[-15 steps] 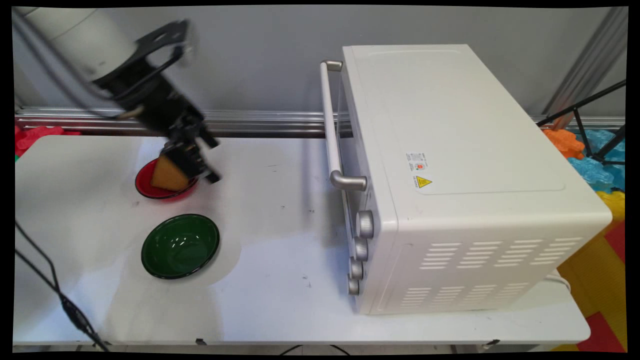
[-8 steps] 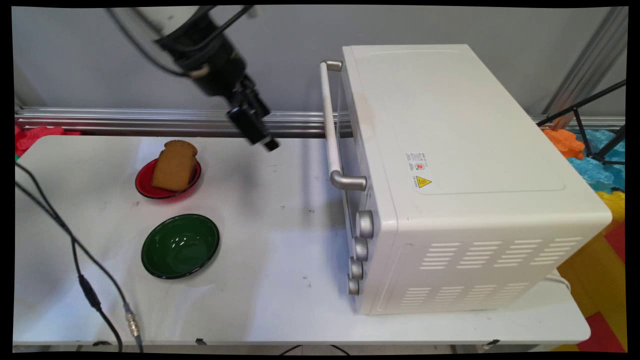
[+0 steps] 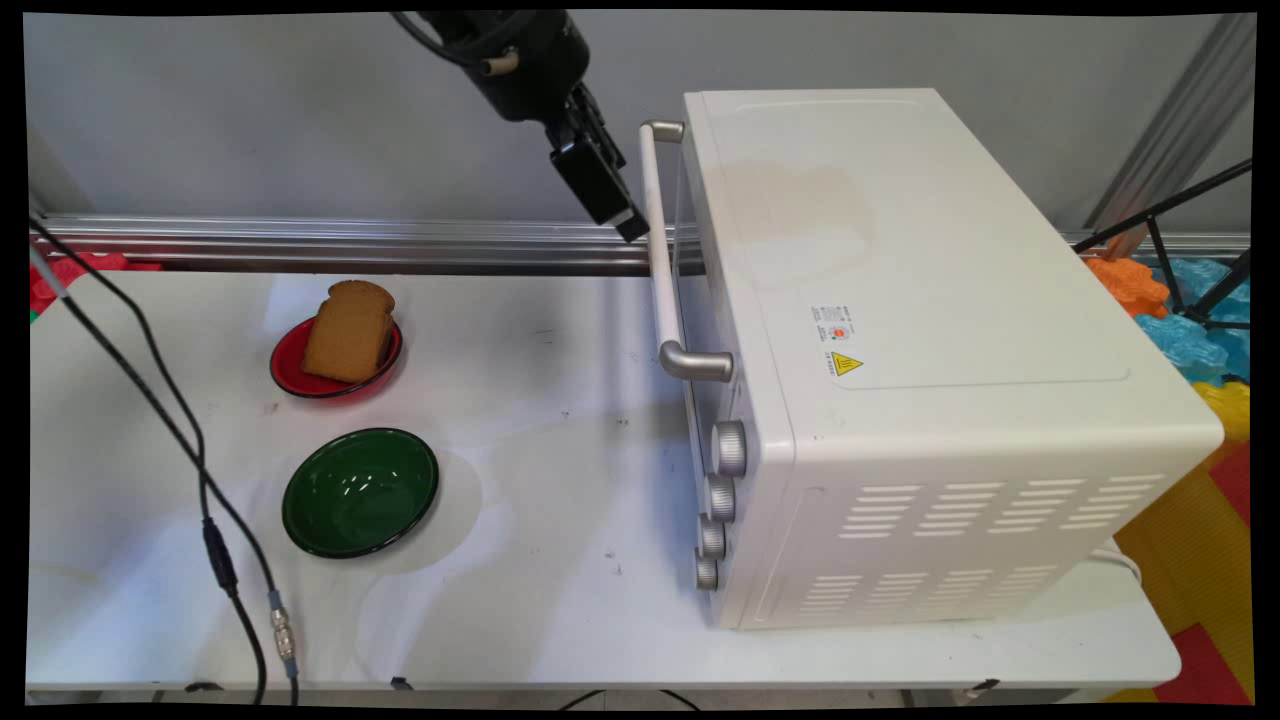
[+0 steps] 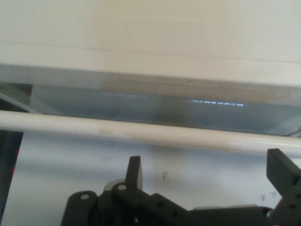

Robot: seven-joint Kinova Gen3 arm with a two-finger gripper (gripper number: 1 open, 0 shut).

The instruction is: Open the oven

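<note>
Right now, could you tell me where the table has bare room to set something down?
Bare stretches: between the green bowl and the oven, and along the near edge. Crowded: the far left, with bread on the red plate.

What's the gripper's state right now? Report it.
Gripper: open, holding nothing, fingers apart just short of the oven door handle.
</note>
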